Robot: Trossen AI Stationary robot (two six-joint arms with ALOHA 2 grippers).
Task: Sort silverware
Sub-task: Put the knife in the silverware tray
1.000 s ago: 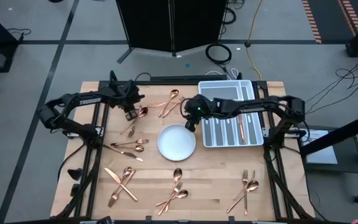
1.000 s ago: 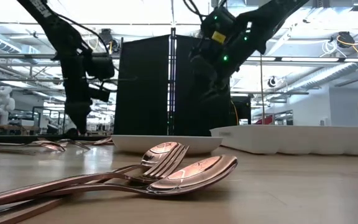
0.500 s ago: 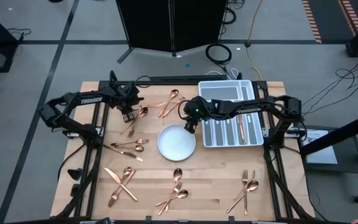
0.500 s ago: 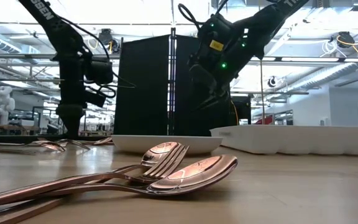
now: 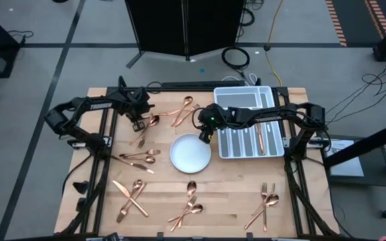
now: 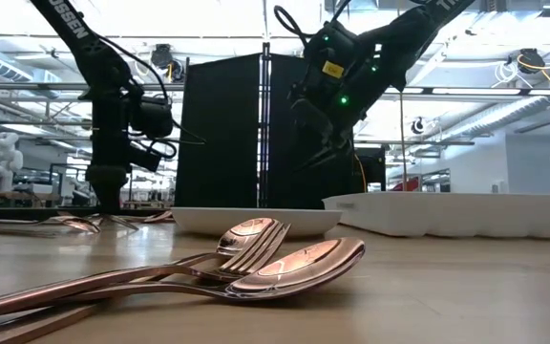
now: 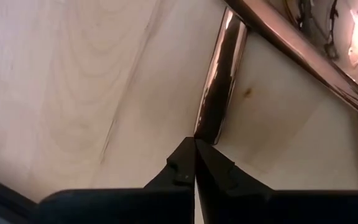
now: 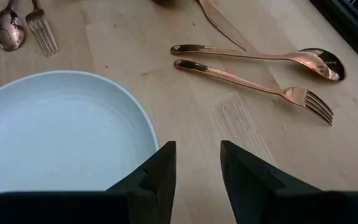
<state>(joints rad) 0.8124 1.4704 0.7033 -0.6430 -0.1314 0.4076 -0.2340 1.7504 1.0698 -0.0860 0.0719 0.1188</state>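
Left pincer [image 7: 194, 163] pressed together on bench [image 7: 73, 93], handle end [image 7: 219, 93] just beyond its tips, right pincer [image 8: 197, 163] spread beside plate [image 8: 55, 130].

A light wooden worktop [image 5: 233, 201] carries a round white plate [image 5: 190, 152] near its middle and a white divided cutlery tray [image 5: 246, 124] beside it. Copper silverware lies in scattered clusters: crossed knives [image 5: 131, 199], spoons [image 5: 189, 203], forks with a spoon [image 5: 265, 205], more pieces [image 5: 139, 158] along one side, and a spoon and fork [image 5: 183, 110] near the far edge.
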